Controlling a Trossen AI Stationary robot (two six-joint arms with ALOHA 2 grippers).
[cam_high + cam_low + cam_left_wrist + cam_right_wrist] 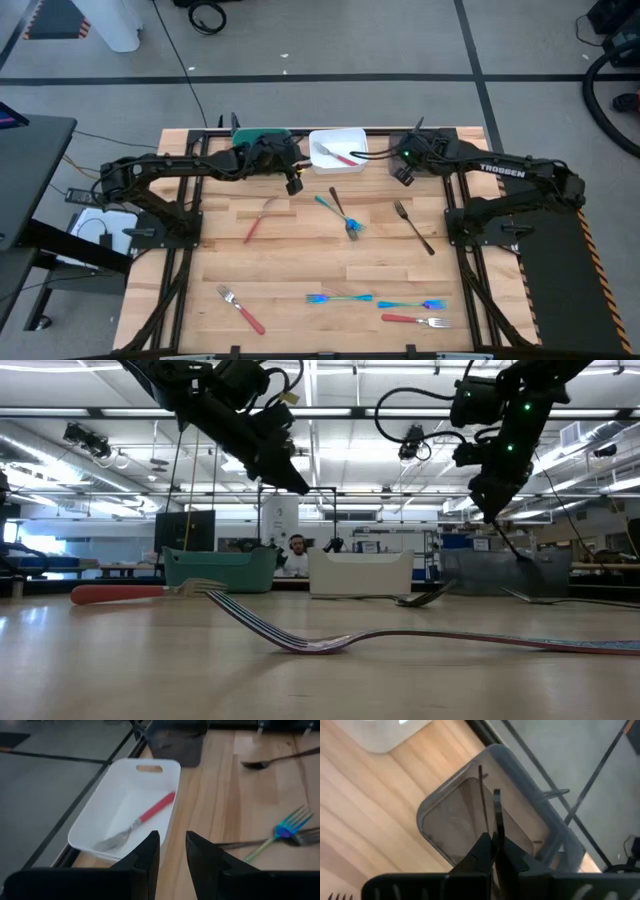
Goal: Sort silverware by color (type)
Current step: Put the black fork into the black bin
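Right tool (pixel 494 851) is clamped on a dark grey-black fork (pixel 496 815), held by one end, with the free length hanging below it over the brown bin (pixel 460 820). Step in hand, as I judge it: drop the dark fork into that bin. To do it well: keep the fork's free end inside the bin walls, lower until the tip is near the floor, then part the fingers; released high, a slim fork may bounce or tip over the rim. The fork hangs near the bin's middle, so little sideways correction looks needed.

Left tool (pixel 172 851) is parted and carries nothing; it hovers just short of the white bin (pixel 90 817), off that bin's near corner.

Containers:
- White bin: one red-handled fork (pixel 137 822) lying diagonally on the floor.
- Brown bin: looks bare inside in the right wrist view; only the held fork above it.
- Teal bin (pixel 262 134): mostly hidden under the left arm, contents cannot be told.

Remaining on the table (pixel 300 260), well away from both tools: red-handled forks (pixel 240 308), blue-teal forks (pixel 340 298) and dark forks (pixel 413 227), spread loose. Judgement: sorting is early; most pieces are unsorted.
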